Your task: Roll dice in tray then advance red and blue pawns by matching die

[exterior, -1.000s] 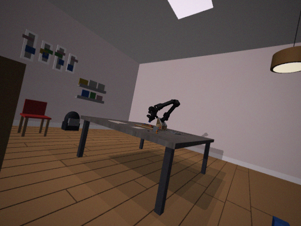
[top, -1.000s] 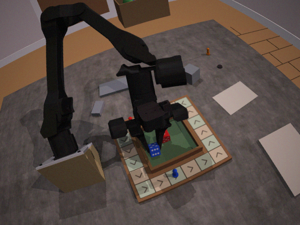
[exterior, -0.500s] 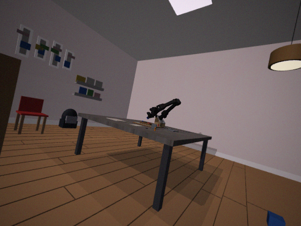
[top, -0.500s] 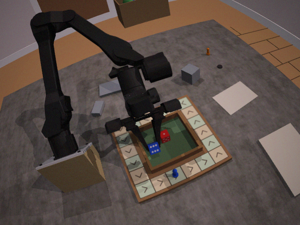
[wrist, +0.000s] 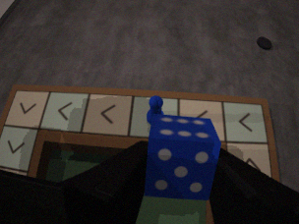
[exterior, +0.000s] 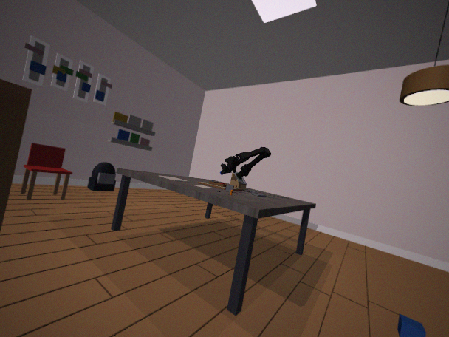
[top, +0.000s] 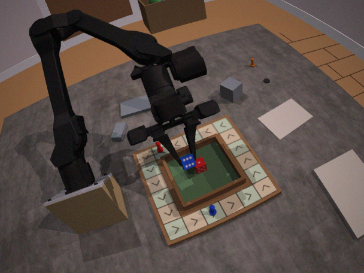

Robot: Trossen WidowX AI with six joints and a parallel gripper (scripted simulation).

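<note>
My gripper (top: 188, 160) (exterior: 221, 171) (wrist: 179, 154) is shut on the blue die (top: 188, 162) (wrist: 180, 169) and holds it up over the tray (top: 214, 193) (wrist: 89, 138). The blue die's face with six pips shows in the top view. The red die (top: 200, 165) lies in the tray with one pip on its top face. The red pawn (top: 159, 147) stands on a pale green cell beside the corner cell nearest the small grey block. The blue pawn (top: 212, 210) (wrist: 155, 109) stands on a pale green cell of the opposite row, two cells along from its corner.
The arrow board (top: 194, 221) surrounds the tray. A grey cube (top: 231, 90), a grey wedge (top: 135, 107) and a small grey block (top: 118, 132) lie beyond it. An orange pawn (top: 252, 63), a black disc (top: 266, 81) (wrist: 264, 43) and two pale sheets (top: 285, 118) (top: 344, 191) are farther out.
</note>
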